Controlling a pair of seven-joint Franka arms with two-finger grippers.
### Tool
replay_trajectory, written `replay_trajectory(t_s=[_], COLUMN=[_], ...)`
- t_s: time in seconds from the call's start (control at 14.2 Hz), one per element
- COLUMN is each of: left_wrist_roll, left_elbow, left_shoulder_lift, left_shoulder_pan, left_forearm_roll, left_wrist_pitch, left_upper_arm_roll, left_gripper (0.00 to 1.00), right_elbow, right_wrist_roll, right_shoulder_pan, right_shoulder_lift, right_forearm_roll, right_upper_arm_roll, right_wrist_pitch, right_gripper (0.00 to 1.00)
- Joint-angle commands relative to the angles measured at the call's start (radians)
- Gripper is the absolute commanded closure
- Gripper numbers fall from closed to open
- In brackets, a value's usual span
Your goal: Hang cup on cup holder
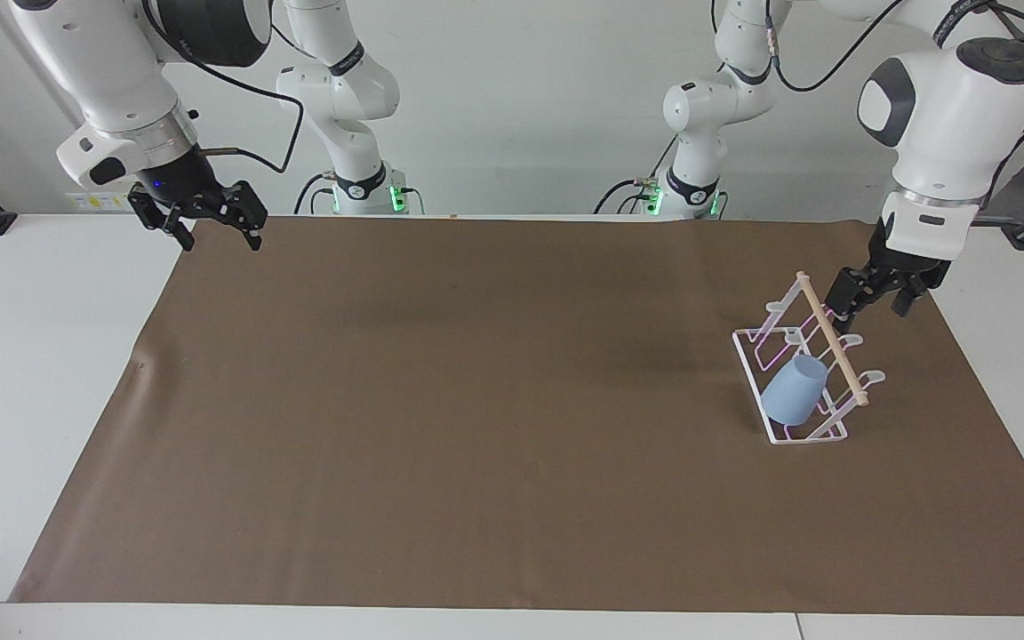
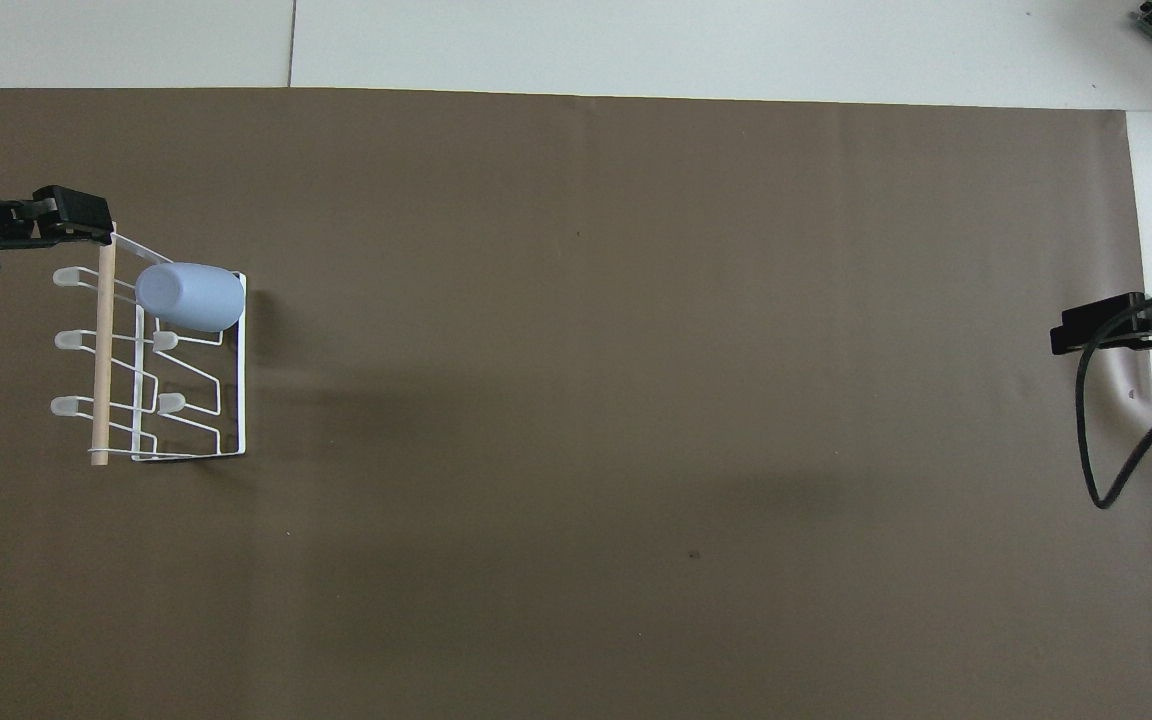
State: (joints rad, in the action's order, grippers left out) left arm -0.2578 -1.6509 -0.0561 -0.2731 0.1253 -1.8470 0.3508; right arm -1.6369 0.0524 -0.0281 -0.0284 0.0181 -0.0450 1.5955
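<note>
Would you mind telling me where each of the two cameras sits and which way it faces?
Facing view: high across the table, looking at the robots; both arms show, cut off at the top, the left gripper raised beside the cup holder, the right gripper waiting over the mat's edge.
Overhead view: above the robots' end, looking steeply down and forward; only the left gripper and the right gripper show at the edges.
Shared: the cup hanging on the cup holder, the brown mat.
</note>
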Motion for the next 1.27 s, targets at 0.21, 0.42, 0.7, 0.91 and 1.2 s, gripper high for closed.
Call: replay_trajectory(t_s=[0.21,0.42,0.7,0.91,1.2], left_wrist_roll=[0.169,0.169,0.169,0.215,0.293], left_elbow=[0.004,0.005,-0.003,-0.001,-0.027], left_shoulder_lift=[0.077,0.094,0.137,0.140,0.163], left_shoulder_pan=[0.006,0.006,0.001,0.101,0.290], left_forearm_roll=[-0.052,-0.069,-0.124,-0.124,-0.122], left_wrist_pitch=[0.213,0.235,0.250,0.250,0.272], left_upper_arm_roll=[0.002,0.005,-0.007,-0.103,-0.303], left_gripper=[0.00,0.00,0.00,0.00,0.00], right_elbow=[-0.015,-0.015,-0.015,-0.015,-0.015], right_wrist_roll=[0.023,0.023,0.023,0.023,0.023], right_shoulder_pan=[0.003,0.002,0.002,0.003,0.002], right_shoulder_lift=[-0.010,-0.010,-0.010,-0.010,-0.010], right_forearm_roll=[-0.009,-0.009,-0.009,-0.009,-0.009], right_upper_arm_roll=[-0.003,-0.003,-0.003,-0.003,-0.003], right_wrist_pitch=[0.012,0.012,0.012,0.012,0.012], right_gripper=[0.00,0.00,0.00,0.00,0.00])
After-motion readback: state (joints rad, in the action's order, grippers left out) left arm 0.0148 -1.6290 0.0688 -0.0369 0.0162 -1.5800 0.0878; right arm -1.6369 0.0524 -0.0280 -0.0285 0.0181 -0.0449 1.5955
